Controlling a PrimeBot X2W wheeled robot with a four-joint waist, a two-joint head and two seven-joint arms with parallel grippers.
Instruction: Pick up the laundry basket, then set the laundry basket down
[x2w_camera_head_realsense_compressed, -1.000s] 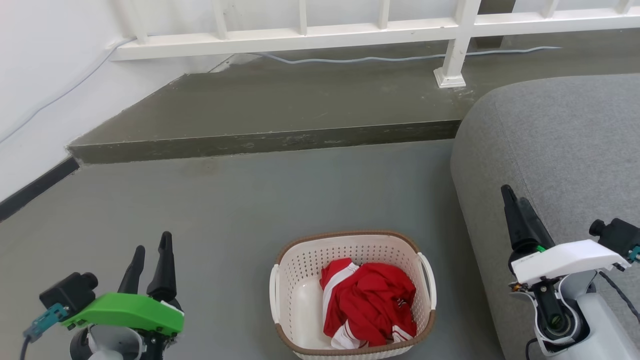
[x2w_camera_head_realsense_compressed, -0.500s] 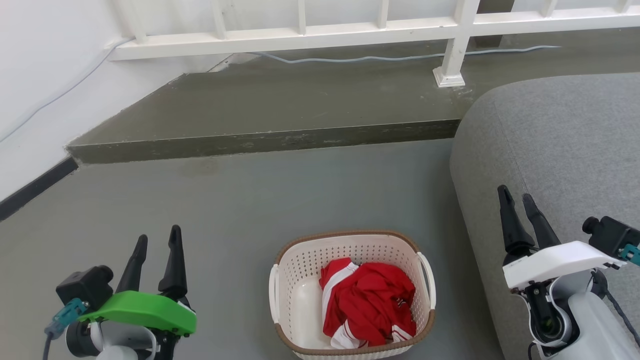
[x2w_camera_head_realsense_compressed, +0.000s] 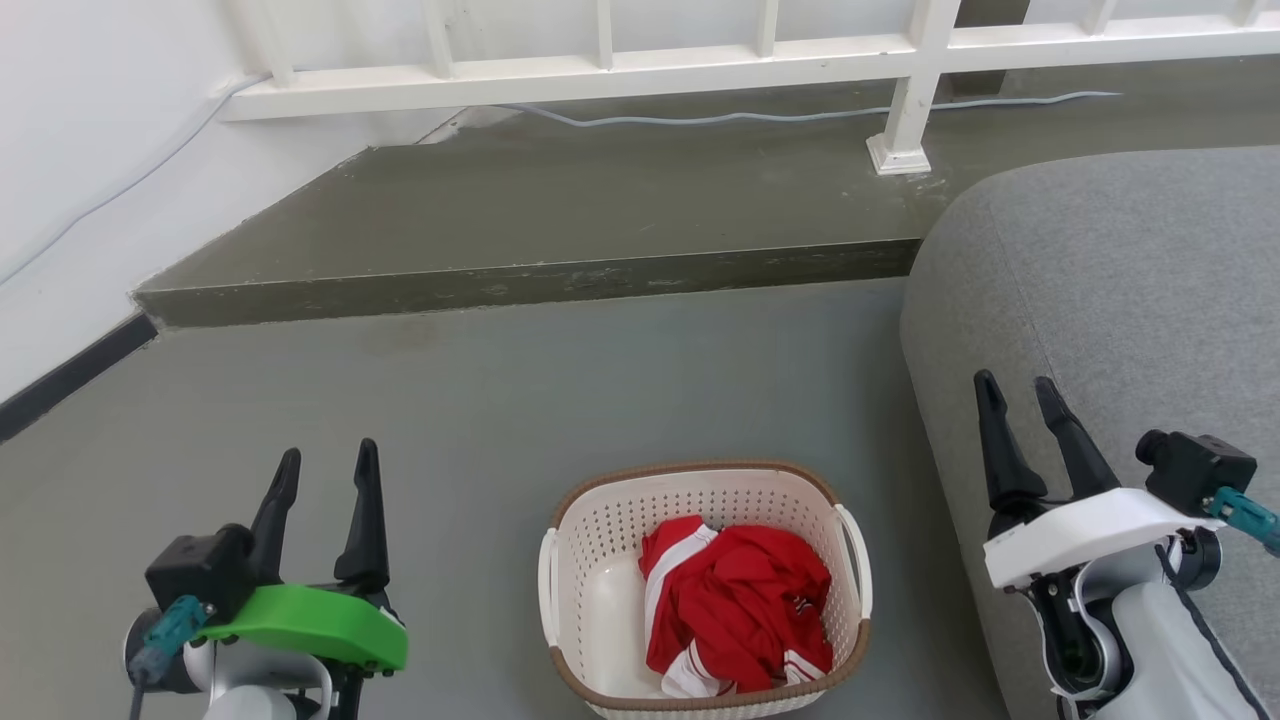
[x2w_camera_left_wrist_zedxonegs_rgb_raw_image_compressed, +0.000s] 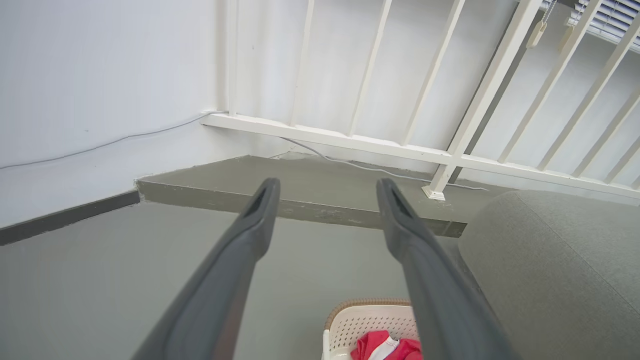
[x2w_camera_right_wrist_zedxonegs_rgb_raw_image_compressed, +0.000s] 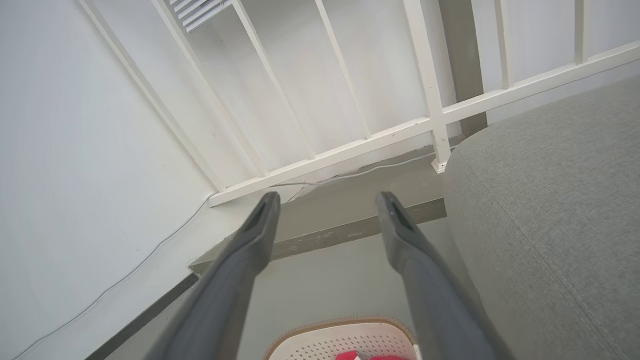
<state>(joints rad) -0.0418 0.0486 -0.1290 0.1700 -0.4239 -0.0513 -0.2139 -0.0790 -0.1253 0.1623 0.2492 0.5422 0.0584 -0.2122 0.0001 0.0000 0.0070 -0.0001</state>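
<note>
The laundry basket (x2w_camera_head_realsense_compressed: 600, 520), cream-white with a brown woven rim and white side handles, stands on the grey floor at the bottom centre of the head view. Red and white clothing (x2w_camera_head_realsense_compressed: 740, 600) lies inside it. My left gripper (x2w_camera_head_realsense_compressed: 328, 462) hovers open to the basket's left, well apart from it. On the other side my right gripper (x2w_camera_head_realsense_compressed: 1017, 385) is open too, in front of the sofa, also clear of the basket. The left wrist view catches the basket's far rim (x2w_camera_left_wrist_zedxonegs_rgb_raw_image_compressed: 370, 303) between the spread fingers (x2w_camera_left_wrist_zedxonegs_rgb_raw_image_compressed: 260, 210). In the right wrist view that rim (x2w_camera_right_wrist_zedxonegs_rgb_raw_image_compressed: 345, 324) sits at the bottom edge.
A grey sofa (x2w_camera_head_realsense_compressed: 1130, 290) fills the right side, close to the basket. A raised concrete step (x2w_camera_head_realsense_compressed: 540, 285) crosses the floor ahead. Behind it stand a white railing (x2w_camera_head_realsense_compressed: 700, 65) with a post (x2w_camera_head_realsense_compressed: 905, 140) and a loose cable (x2w_camera_head_realsense_compressed: 760, 118). A white wall (x2w_camera_head_realsense_compressed: 80, 180) closes the left.
Both grippers have shifted inward toward the basket and risen slightly in the head view. The right gripper's fingers have stayed spread apart. The basket has not moved.
</note>
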